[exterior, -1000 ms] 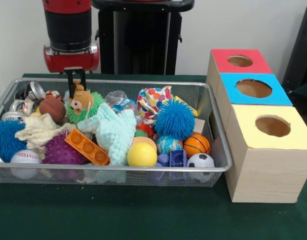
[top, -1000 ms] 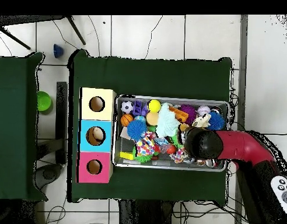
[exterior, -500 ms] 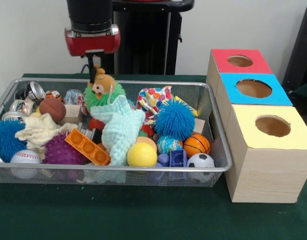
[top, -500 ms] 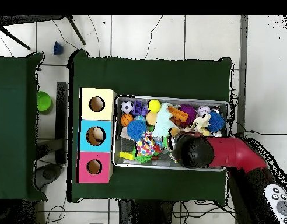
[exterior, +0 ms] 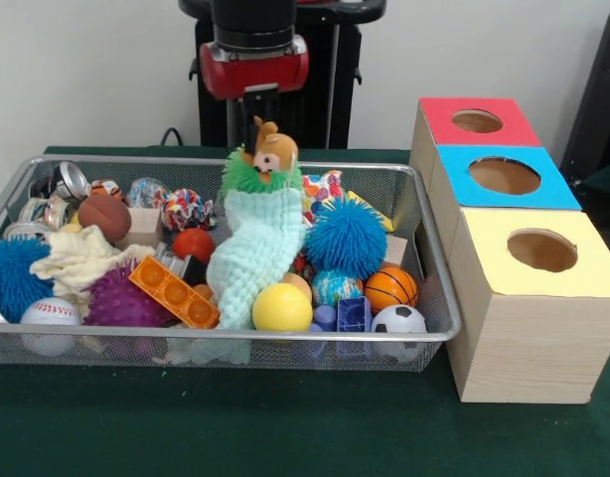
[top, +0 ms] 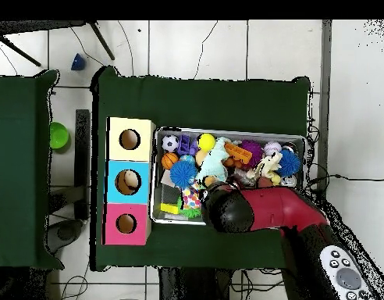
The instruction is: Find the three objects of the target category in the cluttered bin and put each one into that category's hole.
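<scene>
Gripper (exterior: 257,111) is up above the wire bin (exterior: 424,260), jaws pinching the top of a small orange plush animal (exterior: 272,147) w/ a green fuzzy collar. Plush hangs clear of the pile, over the bin's back-middle part in front view. A mint-green knitted cloth (exterior: 257,256) is snagged on it: top end is right under the green fuzz, rest drapes down, bottom end resting on the clutter near the yellow ball (exterior: 282,307).

Overhead view: arm (top: 261,211) covers the bin's robot-side edge, gripper itself hidden under it; cloth (top: 211,162) shows as a pale strip beside the arm's end.

Rest of bin, front view:
- orange brick plate (exterior: 173,291) tilted, just beside the cloth's lower end, on the purple spiky ball (exterior: 122,300)
- blue spiky ball (exterior: 346,237) near bin's box-side end, touching the cloth's edge
- mini basketball (exterior: 390,287) and mini soccer ball (exterior: 398,320) at the front corner by the boxes, blue brick (exterior: 353,314) just beside them
- baseball (exterior: 51,312) and a 2nd blue spiky ball (exterior: 9,275) at the opposite front corner
- cream cloth (exterior: 78,258) between those and the brown ball (exterior: 104,215)
- cans (exterior: 63,183) at the back corner far from the boxes

Three wooden boxes in a row beside the bin's end, each w/ a round hole on top: red-top box (exterior: 476,120) furthest back, blue-top box (exterior: 505,176) in the middle, yellow-top box (exterior: 539,252) in front. Can't tell what's inside the holes from front; overhead shows sth pale in the blue one.

All on a dark green tablecloth (exterior: 285,427).
</scene>
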`<state>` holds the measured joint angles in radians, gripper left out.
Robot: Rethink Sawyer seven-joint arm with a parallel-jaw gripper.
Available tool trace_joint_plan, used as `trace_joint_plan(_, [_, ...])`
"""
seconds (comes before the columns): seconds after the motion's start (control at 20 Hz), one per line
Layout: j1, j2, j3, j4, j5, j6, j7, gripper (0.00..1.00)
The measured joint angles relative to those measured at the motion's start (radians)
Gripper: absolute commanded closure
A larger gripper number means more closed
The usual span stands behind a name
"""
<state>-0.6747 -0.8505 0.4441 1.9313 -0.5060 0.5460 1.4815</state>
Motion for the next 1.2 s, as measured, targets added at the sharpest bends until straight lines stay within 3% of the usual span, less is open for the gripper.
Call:
trace_joint_plan(0.55, [0.082, -0.051, -0.001, 0.059, 0.061, -0.026, 0.001, 1.0])
trace_joint_plan(0.85, [0.115, -0.037, -0.017, 0.068, 0.063, -0.11, 0.001, 1.0])
trace_joint_plan(1.2, [0.12, -0.037, -0.018, 0.072, 0.081, -0.129, 0.001, 1.0])
